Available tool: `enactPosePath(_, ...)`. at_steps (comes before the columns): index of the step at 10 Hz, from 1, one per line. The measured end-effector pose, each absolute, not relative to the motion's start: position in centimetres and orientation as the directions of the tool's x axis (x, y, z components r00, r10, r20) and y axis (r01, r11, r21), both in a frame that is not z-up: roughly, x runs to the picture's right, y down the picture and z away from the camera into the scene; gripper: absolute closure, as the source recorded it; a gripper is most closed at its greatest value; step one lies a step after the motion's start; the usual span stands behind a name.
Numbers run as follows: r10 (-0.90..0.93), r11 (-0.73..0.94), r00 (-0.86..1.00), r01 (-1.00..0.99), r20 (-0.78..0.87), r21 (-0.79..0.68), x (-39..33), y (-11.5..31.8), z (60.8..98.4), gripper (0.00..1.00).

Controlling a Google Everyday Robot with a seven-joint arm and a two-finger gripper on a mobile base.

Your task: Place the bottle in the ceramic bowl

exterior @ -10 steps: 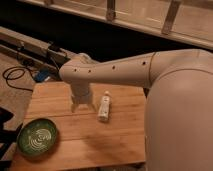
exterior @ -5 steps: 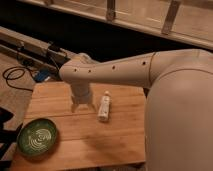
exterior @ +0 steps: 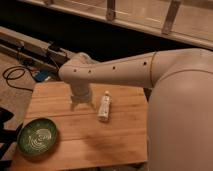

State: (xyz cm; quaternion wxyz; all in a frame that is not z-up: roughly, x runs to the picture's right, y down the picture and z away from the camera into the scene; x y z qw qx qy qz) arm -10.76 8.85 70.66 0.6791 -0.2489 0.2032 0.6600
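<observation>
- My gripper (exterior: pixel 82 104) hangs well above the table (exterior: pixel 125 145), just left of the lying bottle (exterior: pixel 104 106); whether it is open, I cannot tell.
- The bowl (exterior: pixel 37 136) sits at the near-left corner, with open wood between it and the bottle.

Wooden table (exterior: pixel 120 142) centre; black cable (exterior: pixel 11 75) looped on floor, left; metal rail (exterior: pixel 27 46) behind table.

No legible text on the bottle (exterior: pixel 104 106) beside the end effector (exterior: pixel 82 103).
</observation>
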Motion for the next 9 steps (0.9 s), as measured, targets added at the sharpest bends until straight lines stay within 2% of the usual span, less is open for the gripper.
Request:
enactPosePath(5,0.88,-0.089,-0.053,-0.995,-0.471,-0.054,-7.0,1.9,76.2,0.35)
enactPosePath(7,0.89,-0.113,-0.085,-0.993,-0.448,-0.035,-5.4,1.3,77.4,0.35)
enactPosePath(9,0.872,-0.13,-0.11,-0.991,-0.476,-0.01,-4.3,2.9,79.5,0.35)
